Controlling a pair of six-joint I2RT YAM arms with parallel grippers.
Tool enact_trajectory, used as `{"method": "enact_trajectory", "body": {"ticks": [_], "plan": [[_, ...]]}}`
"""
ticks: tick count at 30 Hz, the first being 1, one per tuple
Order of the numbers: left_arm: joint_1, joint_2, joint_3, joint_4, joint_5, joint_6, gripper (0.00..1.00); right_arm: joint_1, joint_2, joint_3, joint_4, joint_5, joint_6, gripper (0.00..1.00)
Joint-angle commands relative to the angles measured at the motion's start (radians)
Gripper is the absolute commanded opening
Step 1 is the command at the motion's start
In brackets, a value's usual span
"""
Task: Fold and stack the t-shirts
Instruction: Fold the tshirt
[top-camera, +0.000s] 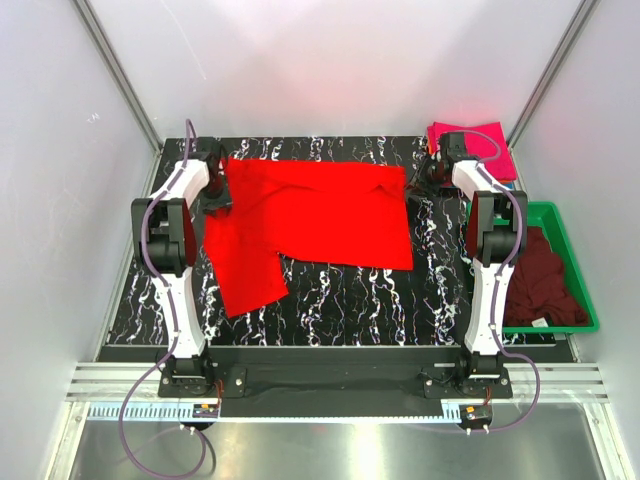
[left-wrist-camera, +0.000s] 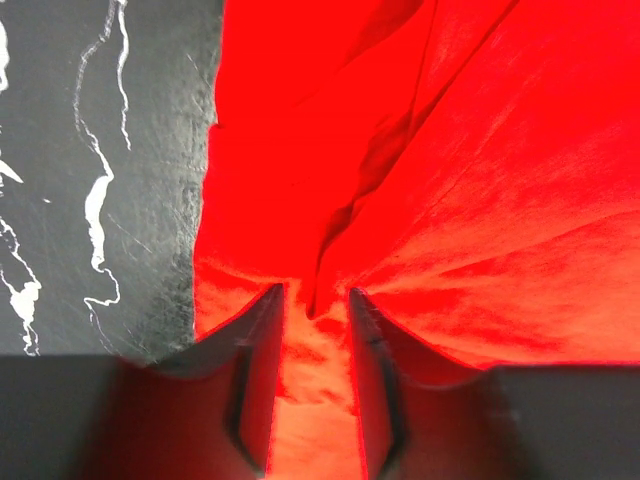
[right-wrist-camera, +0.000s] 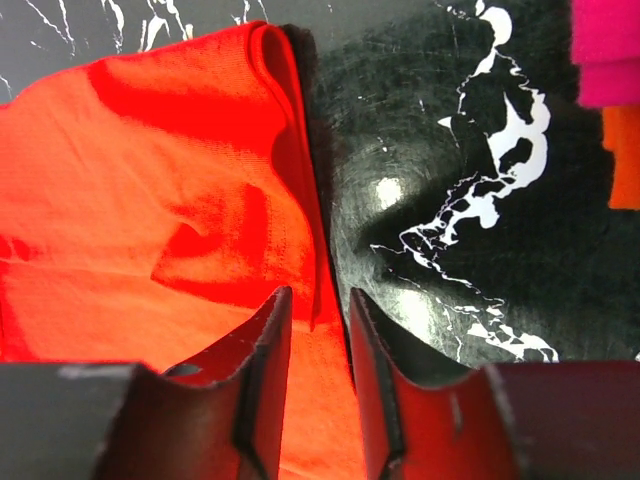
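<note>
Nearest you, a flap of the bright red t-shirt (top-camera: 320, 210) reaches toward the arm bases, the rest spread flat across the black marbled table (top-camera: 340, 300), while the dark maroon t-shirt (top-camera: 545, 285) lies crumpled in the green bin (top-camera: 565, 225) at the right. Your left gripper (left-wrist-camera: 315, 292), jaws narrowly parted, sits over wrinkled red cloth at the shirt's left edge. Your right gripper (right-wrist-camera: 318, 293), equally narrow, sits over its folded right edge, and beyond it the magenta-pink t-shirt (top-camera: 485, 140) rests folded in the far right corner.
</note>
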Motion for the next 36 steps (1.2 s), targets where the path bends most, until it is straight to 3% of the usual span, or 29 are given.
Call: {"method": "enact_trajectory", "body": {"ticks": [1,10,16,24,27,30,33,36], "plan": [[-0.017,-0.042,0.068,-0.003,0.011,-0.01,0.4,0.006,-0.079,-0.024,0.046,-0.016,0.011,0.38],[-0.063,-0.044,0.093,0.009,0.06,-0.033,0.41,0.032,-0.067,-0.012,0.039,-0.047,0.004,0.24],[-0.054,-0.024,0.036,0.105,0.143,-0.086,0.41,0.063,-0.055,0.0,0.022,0.001,-0.02,0.4],[-0.032,0.066,0.088,0.059,0.121,-0.088,0.41,0.089,0.0,0.063,-0.044,0.125,-0.222,0.4],[-0.031,0.079,0.085,0.059,0.114,-0.088,0.41,0.089,-0.012,0.028,-0.02,0.136,-0.22,0.3],[-0.025,0.103,0.081,0.051,0.112,-0.088,0.41,0.087,-0.04,-0.007,0.017,0.157,-0.229,0.1],[-0.019,0.116,0.073,0.056,0.11,-0.088,0.41,0.087,-0.024,0.006,-0.004,0.133,-0.238,0.03],[-0.016,0.117,0.068,0.057,0.112,-0.086,0.41,0.087,-0.021,0.043,-0.01,0.093,-0.226,0.27]]}}
